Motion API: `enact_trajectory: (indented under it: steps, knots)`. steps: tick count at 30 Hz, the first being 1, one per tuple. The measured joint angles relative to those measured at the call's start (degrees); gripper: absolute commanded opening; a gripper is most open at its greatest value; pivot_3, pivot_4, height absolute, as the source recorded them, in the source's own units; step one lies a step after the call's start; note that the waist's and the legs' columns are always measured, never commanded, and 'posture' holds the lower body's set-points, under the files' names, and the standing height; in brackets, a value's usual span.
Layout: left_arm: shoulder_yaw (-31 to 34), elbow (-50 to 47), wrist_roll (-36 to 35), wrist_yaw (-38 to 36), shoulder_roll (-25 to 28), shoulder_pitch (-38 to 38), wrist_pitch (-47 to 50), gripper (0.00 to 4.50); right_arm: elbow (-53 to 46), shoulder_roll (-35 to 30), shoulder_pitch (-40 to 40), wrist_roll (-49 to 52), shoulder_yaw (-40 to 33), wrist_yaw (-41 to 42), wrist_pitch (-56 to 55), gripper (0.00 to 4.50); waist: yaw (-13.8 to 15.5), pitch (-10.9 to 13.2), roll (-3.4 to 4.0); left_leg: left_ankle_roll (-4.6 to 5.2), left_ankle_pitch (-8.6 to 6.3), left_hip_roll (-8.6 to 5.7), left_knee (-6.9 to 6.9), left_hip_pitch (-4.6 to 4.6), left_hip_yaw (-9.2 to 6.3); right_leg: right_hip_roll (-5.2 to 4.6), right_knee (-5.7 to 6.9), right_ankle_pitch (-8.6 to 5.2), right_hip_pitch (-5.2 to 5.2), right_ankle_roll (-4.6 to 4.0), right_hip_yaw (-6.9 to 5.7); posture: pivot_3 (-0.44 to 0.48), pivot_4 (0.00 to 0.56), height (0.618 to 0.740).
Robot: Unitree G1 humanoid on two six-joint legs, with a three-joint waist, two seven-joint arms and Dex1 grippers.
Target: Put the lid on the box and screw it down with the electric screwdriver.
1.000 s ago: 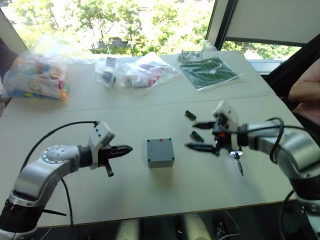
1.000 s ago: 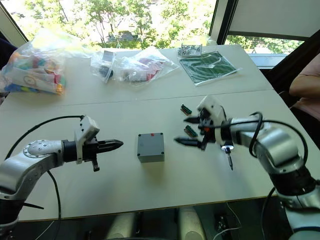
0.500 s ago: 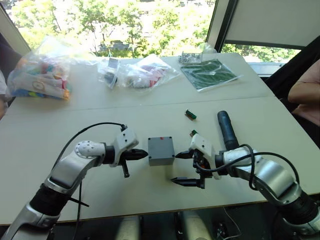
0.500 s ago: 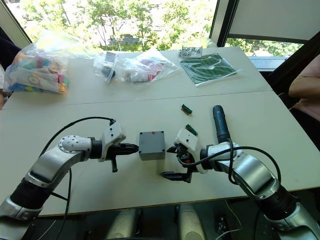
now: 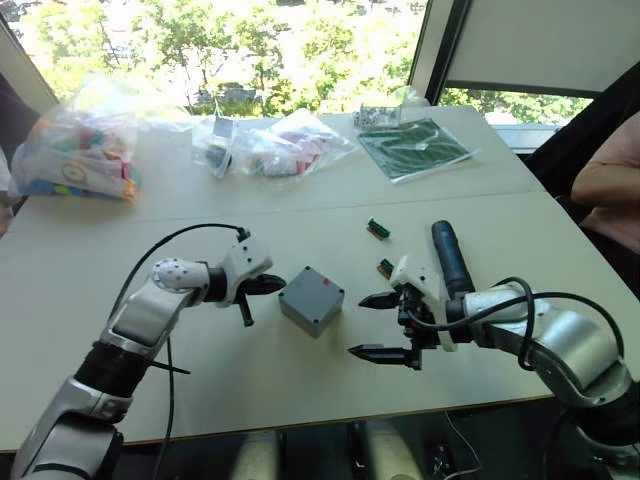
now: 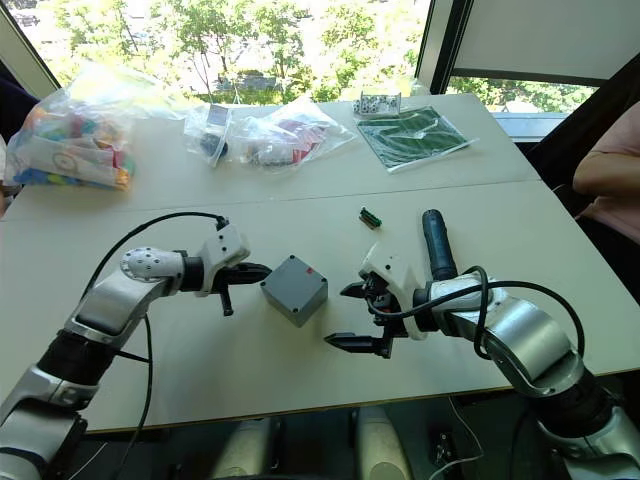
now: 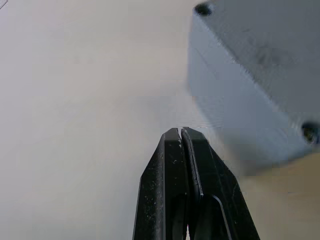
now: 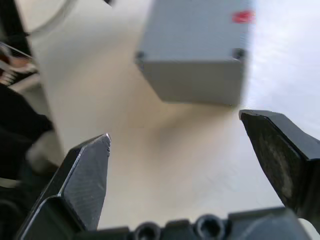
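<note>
The box (image 5: pixel 311 300) is a small grey housing with a red mark, standing on the table turned corner-on. Its top face is closed, with screw holes at the corners (image 7: pixel 260 75); I cannot tell the lid apart from it. My left gripper (image 5: pixel 280 285) is shut and empty, its tips (image 7: pixel 181 131) right at the box's left side. My right gripper (image 5: pixel 372 326) stands open a little to the right of the box (image 8: pixel 200 55), which shows ahead of its fingers. The electric screwdriver (image 5: pixel 448 258), a dark cylinder, shows behind the right wrist, not between the fingers.
Two small green connectors (image 5: pixel 378 229) (image 5: pixel 386 267) lie beyond the right gripper. Plastic bags of parts (image 5: pixel 75 150) (image 5: pixel 290 140) and a green sheet (image 5: pixel 417 146) lie along the table's far side. A person's arm (image 5: pixel 610 185) shows at the right edge.
The left gripper came in against the box, and the box has turned corner-on. The right gripper swung in from the right toward the box, staying open, and the screwdriver's handle now shows.
</note>
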Motion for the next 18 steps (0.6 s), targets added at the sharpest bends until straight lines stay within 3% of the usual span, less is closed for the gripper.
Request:
enact_trajectory:
  steps: [3,7,12,18]
  knots:
    - [0.72,-5.22,-1.73,-3.54,3.89,5.01,1.29,0.00,4.10,0.96,-0.74,-3.73,1.91,0.07,-3.97,4.44,0.11,0.00,0.01,0.00,0.00,0.01,-0.05,-0.01,0.01,-0.01,0.00,0.00,-0.03,-0.01,0.00,0.000,0.150,0.740]
    - [0.60,-10.38,-2.84,-4.76,4.51,8.97,2.55,0.00,7.35,4.74,-2.68,-6.87,5.66,0.40,-7.73,4.44,0.39,0.00,0.00,0.00,0.00,0.01,0.02,-0.04,0.00,-0.02,0.01,0.00,-0.02,0.00,0.00,0.000,0.150,0.740]
    - [0.54,-11.33,-2.96,-3.19,2.46,9.04,3.81,0.00,8.71,6.44,-3.40,-8.65,8.12,2.25,-9.71,4.44,0.53,0.00,-0.01,0.00,0.00,-0.03,0.10,-0.09,0.01,-0.05,0.01,0.00,0.00,0.00,0.00,0.000,0.150,0.740]
    - [0.39,-8.37,-0.80,2.37,-4.21,5.84,3.77,0.00,7.64,6.97,-3.44,-7.91,8.27,5.22,-8.94,4.44,0.56,0.00,-0.01,0.00,0.00,-0.03,0.15,-0.09,-0.04,-0.02,0.06,0.02,0.01,0.01,-0.01,0.000,0.150,0.740]
